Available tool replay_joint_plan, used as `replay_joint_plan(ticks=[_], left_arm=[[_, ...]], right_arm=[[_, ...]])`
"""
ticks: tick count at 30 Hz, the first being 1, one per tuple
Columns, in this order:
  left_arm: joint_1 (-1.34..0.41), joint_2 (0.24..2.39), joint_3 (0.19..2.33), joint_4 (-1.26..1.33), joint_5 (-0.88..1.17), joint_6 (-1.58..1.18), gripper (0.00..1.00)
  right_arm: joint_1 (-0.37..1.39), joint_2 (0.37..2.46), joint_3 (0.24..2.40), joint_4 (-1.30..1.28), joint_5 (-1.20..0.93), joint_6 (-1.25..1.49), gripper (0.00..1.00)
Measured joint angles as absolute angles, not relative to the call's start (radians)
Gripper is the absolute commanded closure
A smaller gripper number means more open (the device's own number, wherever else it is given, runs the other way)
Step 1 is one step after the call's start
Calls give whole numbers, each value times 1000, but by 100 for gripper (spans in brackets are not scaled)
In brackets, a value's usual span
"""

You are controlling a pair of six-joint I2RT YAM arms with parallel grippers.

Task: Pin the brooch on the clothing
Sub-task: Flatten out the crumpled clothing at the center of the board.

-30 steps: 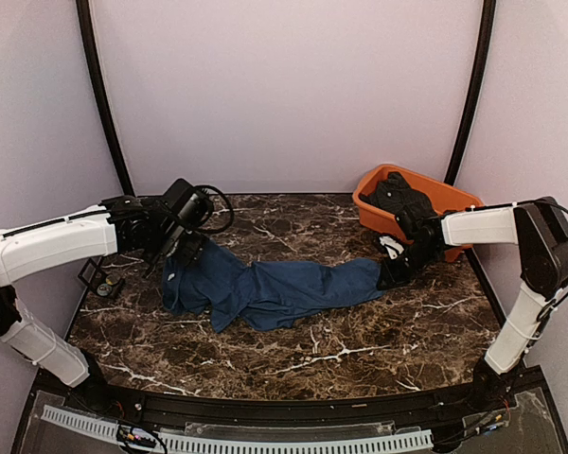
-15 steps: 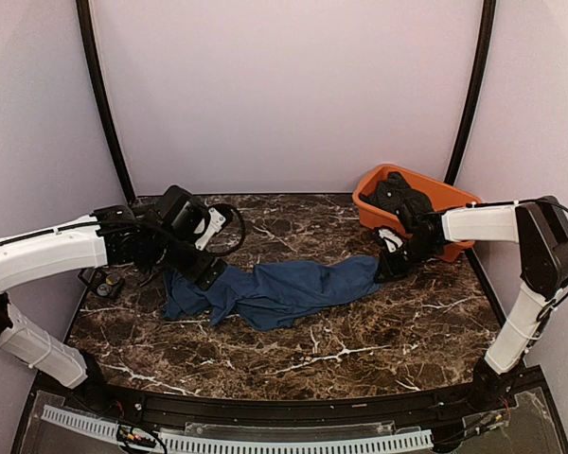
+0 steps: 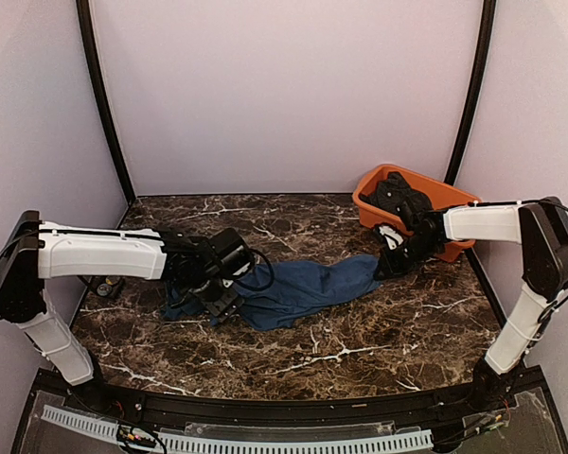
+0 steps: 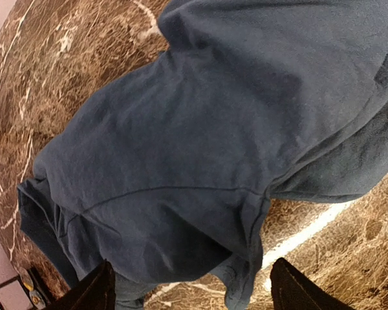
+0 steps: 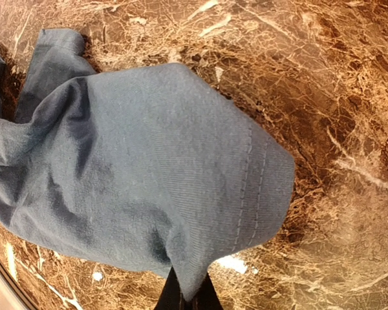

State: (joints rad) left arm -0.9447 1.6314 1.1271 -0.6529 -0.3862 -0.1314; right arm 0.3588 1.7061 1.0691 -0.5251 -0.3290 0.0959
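The clothing, a dark navy T-shirt, lies bunched in a long strip across the marble table. My left gripper hovers over the shirt's near-left part. In the left wrist view, the left gripper stands open, its fingertips wide apart above a sleeve edge of the clothing. My right gripper is at the shirt's right end. In the right wrist view, the right gripper is shut on a pinched fold of the clothing near its stitched hem. I cannot make out the brooch.
An orange tub holding dark garments stands at the back right, just behind the right arm. Small dark items lie at the table's left edge, behind the left arm. Curved black posts rise at both back corners.
The left arm has swung right and nearer, from the shirt's raised left end to its near-left part. That end has dropped onto the table. The right gripper has stayed shut on the right end.
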Motion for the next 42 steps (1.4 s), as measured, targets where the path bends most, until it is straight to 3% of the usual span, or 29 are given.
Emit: replay_joint_plan(ticks=[24, 26, 28, 30, 31, 33, 42], left_arm=[[-1013, 1709, 1097, -722, -373, -278, 45], [-1012, 1736, 1097, -724, -394, -283, 50], [-1012, 1749, 1097, -724, -409, -289, 61], [-1011, 1758, 1097, -725, -422, -294, 76], [-1010, 1762, 1097, -725, -428, -297, 89], [-1004, 1769, 1097, -727, -440, -301, 98], [-953, 1697, 1144, -789, -595, -263, 99]], right_arm=[[352, 1690, 1093, -533, -333, 96, 100], [352, 1690, 1096, -534, -334, 96, 100], [352, 1690, 1098, -538, -334, 95, 100], [352, 1689, 1100, -542, -333, 95, 100], [352, 1686, 1100, -545, -333, 95, 100], [352, 1681, 1100, -552, -334, 95, 100], [352, 1648, 1188, -605, -336, 91, 100]])
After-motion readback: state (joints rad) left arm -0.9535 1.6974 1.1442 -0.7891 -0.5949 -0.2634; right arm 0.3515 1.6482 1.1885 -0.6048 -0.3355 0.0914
